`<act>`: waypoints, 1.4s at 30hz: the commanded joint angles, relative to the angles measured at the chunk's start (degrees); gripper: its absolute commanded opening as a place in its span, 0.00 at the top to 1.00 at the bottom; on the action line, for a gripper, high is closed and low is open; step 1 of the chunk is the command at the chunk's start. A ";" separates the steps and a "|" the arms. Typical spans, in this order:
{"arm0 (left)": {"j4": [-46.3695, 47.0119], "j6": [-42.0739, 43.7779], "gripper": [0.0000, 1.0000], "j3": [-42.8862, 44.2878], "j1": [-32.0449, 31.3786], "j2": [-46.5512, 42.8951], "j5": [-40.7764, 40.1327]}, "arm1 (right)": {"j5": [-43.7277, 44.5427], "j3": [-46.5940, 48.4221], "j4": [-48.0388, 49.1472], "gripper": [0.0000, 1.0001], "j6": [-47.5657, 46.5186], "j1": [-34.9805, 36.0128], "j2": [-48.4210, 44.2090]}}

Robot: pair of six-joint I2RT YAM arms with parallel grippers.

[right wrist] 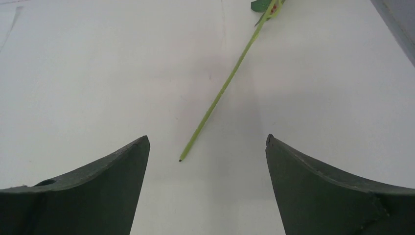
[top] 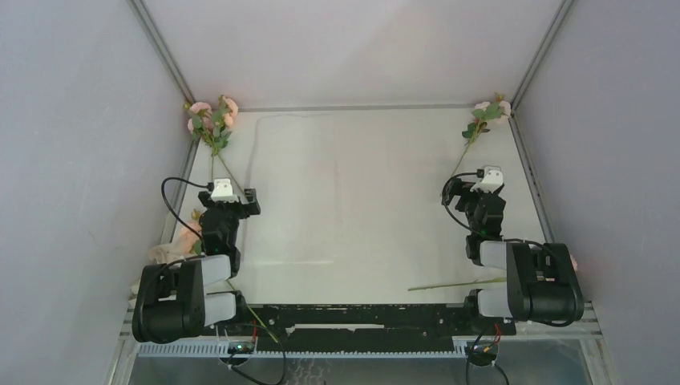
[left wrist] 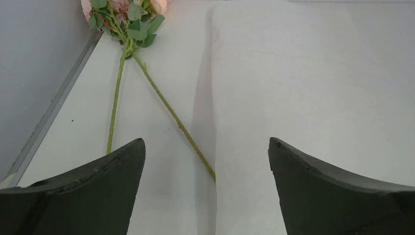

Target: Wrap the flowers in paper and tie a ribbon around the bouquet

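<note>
Pale-pink flowers (top: 212,120) with green leaves lie in the far left corner, their two long stems (left wrist: 166,105) crossing toward my left gripper (left wrist: 206,142). It is open and empty above the paper's left edge. A second sprig of flowers (top: 487,116) lies in the far right corner. Its stem (right wrist: 220,95) ends just ahead of my right gripper (right wrist: 206,138), also open and empty. The paper (top: 361,192) lies flat across the table's middle, between the left gripper (top: 228,197) and the right gripper (top: 477,188). The ribbon and the bouquet are partly hidden beside the left arm.
Grey walls with metal corner rails (top: 164,52) close in the table on three sides. A loose green stem (top: 457,284) lies near the right arm's base. A pink bloom (top: 186,238) sits beside the left arm. Black cables (top: 172,196) loop off both wrists.
</note>
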 commanded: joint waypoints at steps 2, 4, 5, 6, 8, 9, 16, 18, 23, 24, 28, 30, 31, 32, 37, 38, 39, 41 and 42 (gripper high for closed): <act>3.11 0.57 0.00 1.58 -0.09 0.08 -0.29 | -3.46 4.75 -4.90 0.07 -2.34 0.51 -2.47; 3.16 0.61 0.00 1.53 -0.12 0.09 -0.29 | -3.49 11.58 -19.48 0.11 -3.11 1.63 -6.34; 3.16 0.61 0.00 1.59 -0.14 0.11 -0.25 | -3.56 14.89 -25.29 0.11 -1.12 1.72 -7.51; 3.12 0.61 0.00 1.58 -0.08 0.06 -0.24 | -6.41 18.01 -29.95 0.11 2.53 1.02 -8.28; 3.90 0.54 0.00 1.22 0.04 -0.11 -0.09 | -17.29 22.41 -34.87 0.18 11.76 -0.49 -8.32; 3.82 0.17 0.00 1.29 1.01 -1.14 1.99 | -21.57 24.20 -36.68 0.22 14.47 -0.43 -7.87; -74.20 23.05 0.18 38.34 5.05 -13.76 18.00 | -29.02 35.60 -49.98 0.39 24.02 17.52 3.86; -90.92 28.14 0.22 45.17 4.24 -12.33 14.87 | -29.10 39.43 -53.47 0.42 26.02 22.35 9.03; -104.97 31.64 0.22 41.02 3.98 -10.97 10.57 | -30.32 43.68 -46.93 0.48 33.42 29.56 20.64; -104.62 32.11 0.23 38.53 3.96 -11.10 10.75 | -30.59 45.04 -46.80 0.48 33.81 30.83 22.77; -99.61 32.06 0.27 31.25 3.96 -12.12 10.40 | -30.16 50.96 -48.22 0.52 34.34 35.68 29.91; -96.63 32.16 0.27 28.55 3.89 -13.11 10.29 | -29.33 52.79 -48.65 0.52 35.26 36.49 32.87; -95.19 32.16 0.27 27.23 3.96 -13.45 10.22 | -28.84 53.17 -48.33 0.52 36.00 36.66 33.96; -93.93 32.03 0.27 26.22 3.89 -13.54 9.94 | -28.15 53.27 -47.79 0.52 36.79 36.75 34.80; -92.43 33.47 0.28 24.84 3.59 -11.98 7.34 | -26.28 55.08 -46.32 0.50 37.73 36.77 38.83; -91.75 33.70 0.28 24.37 3.62 -11.79 6.73 | -26.63 56.14 -46.97 0.50 37.71 36.76 39.88; -91.24 33.86 0.28 23.89 3.54 -11.65 6.38 | -26.86 57.04 -47.41 0.50 37.68 36.84 40.79; -91.01 34.39 0.28 23.32 3.36 -11.43 6.30 | -26.67 58.15 -47.74 0.50 37.67 37.06 42.09; -90.86 34.56 0.28 23.06 3.29 -11.35 6.23 | -26.60 58.39 -47.85 0.50 37.70 37.12 42.45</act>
